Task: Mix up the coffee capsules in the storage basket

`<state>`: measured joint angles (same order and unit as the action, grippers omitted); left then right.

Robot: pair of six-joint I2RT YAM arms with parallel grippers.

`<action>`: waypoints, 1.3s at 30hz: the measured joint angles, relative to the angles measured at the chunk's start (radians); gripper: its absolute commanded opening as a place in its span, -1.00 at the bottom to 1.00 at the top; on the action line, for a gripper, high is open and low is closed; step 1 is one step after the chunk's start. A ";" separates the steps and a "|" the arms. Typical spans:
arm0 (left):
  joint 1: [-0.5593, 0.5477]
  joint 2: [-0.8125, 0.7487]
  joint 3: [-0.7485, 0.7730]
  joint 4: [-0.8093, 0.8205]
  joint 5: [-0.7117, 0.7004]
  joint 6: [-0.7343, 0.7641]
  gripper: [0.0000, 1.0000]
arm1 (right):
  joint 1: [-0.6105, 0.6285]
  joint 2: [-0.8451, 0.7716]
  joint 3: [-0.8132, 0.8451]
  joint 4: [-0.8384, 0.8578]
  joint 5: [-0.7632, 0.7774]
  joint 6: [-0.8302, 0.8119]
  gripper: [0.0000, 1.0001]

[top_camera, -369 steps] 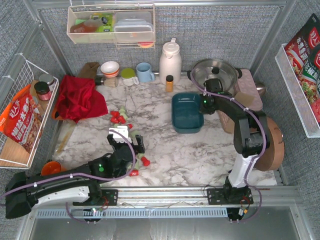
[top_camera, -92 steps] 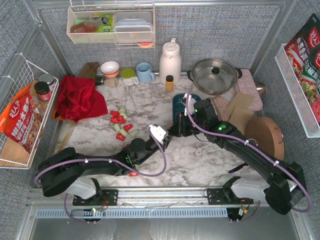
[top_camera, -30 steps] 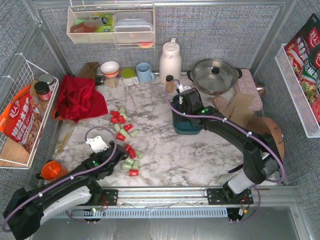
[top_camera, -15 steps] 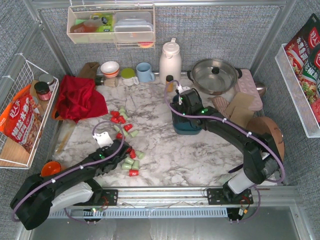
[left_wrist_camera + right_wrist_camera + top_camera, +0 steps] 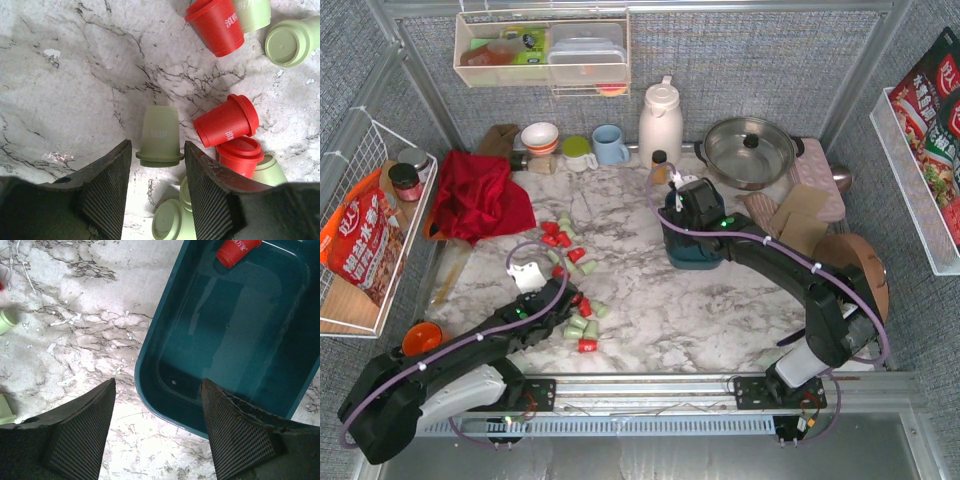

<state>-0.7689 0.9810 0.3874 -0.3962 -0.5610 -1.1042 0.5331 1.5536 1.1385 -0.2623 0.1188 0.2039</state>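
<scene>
Red and mint-green coffee capsules (image 5: 582, 322) lie loose on the marble in front of my left arm, with more capsules (image 5: 562, 240) further back. My left gripper (image 5: 157, 150) is open, its jaws narrow on either side of the rim of a green capsule (image 5: 160, 131) lying on the table. Two red capsules (image 5: 226, 121) lie just right of it. The dark teal storage basket (image 5: 150, 365) sits mid-table, and my right gripper (image 5: 157, 390) hangs open above its near corner, holding nothing. One red capsule (image 5: 237, 250) lies at the basket's far end.
A red cloth (image 5: 475, 195) lies at the back left. A blue mug (image 5: 610, 145), white thermos (image 5: 660, 120), amber bottle (image 5: 659, 165) and steel pot (image 5: 750, 148) line the back. An orange cup (image 5: 420, 338) stands near the left arm, a round wooden board (image 5: 865, 285) at the right.
My left gripper has moved down onto the near capsule cluster and its jaws have narrowed around the green capsule. The right arm has stayed over the basket.
</scene>
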 measured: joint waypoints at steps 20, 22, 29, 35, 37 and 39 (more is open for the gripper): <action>0.004 0.141 0.047 -0.006 -0.001 0.003 -0.04 | 0.005 0.011 0.008 -0.018 0.001 -0.011 0.46; 0.004 0.153 0.053 -0.006 -0.006 0.003 -0.05 | 0.005 0.011 0.008 -0.018 0.001 -0.012 0.46; 0.004 0.145 0.071 -0.015 -0.014 0.010 -0.16 | 0.011 0.015 0.024 -0.026 0.004 -0.016 0.46; 0.004 0.066 0.119 -0.002 0.014 0.093 -0.30 | 0.029 0.011 0.040 -0.048 0.004 -0.018 0.46; 0.003 0.022 0.120 0.034 0.034 0.142 -0.30 | 0.036 -0.006 0.040 -0.057 0.004 -0.018 0.46; 0.003 -0.019 0.120 0.087 0.063 0.206 -0.30 | 0.044 -0.031 0.040 -0.060 0.003 -0.017 0.46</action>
<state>-0.7662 0.9623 0.5072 -0.3088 -0.4976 -0.8986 0.5774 1.5227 1.1786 -0.3225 0.1223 0.1867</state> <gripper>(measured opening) 0.476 0.729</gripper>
